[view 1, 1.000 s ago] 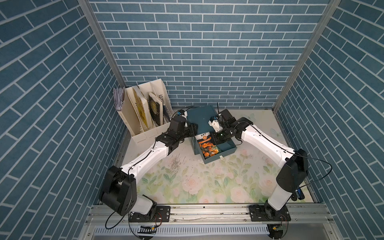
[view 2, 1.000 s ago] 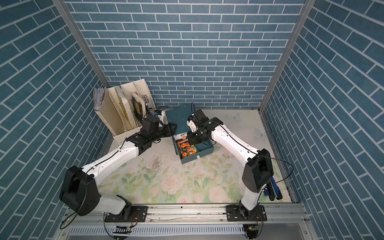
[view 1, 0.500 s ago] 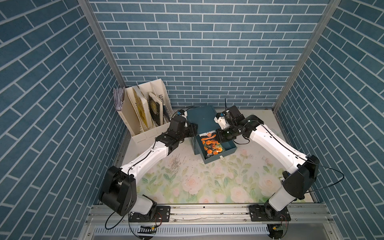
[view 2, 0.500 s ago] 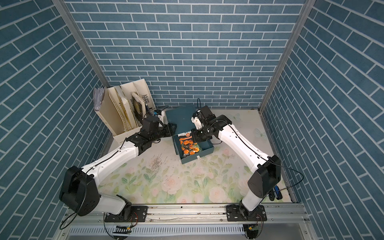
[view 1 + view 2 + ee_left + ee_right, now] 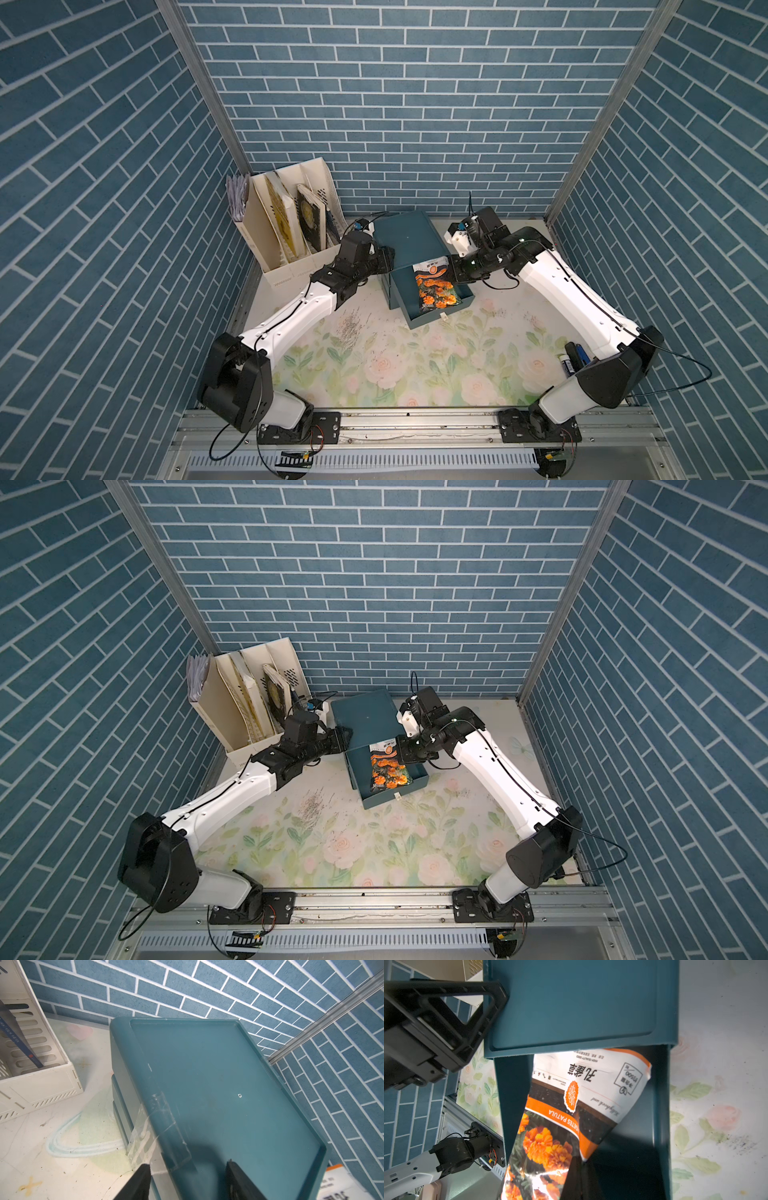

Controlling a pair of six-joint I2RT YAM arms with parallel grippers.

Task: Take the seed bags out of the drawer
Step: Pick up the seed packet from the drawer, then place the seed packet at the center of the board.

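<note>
Lifting now, your right end effector, clamped on the orange packet over the open drawer, may snag the cabinet lip; your left end effector braces the cabinet, jaws open at its edge.

A staged robot test booth: blue brick-print walls, floral tabletop, aluminium rail carrying both arms.

- The left arm reaches from its near-left base toward the far middle, forearm low and nearly level.
- The left gripper points right, its jaws open.
- The right arm stretches from the near-right base to the far middle, wrist bent down.
- The right gripper points left, jaws pinched together.
</note>
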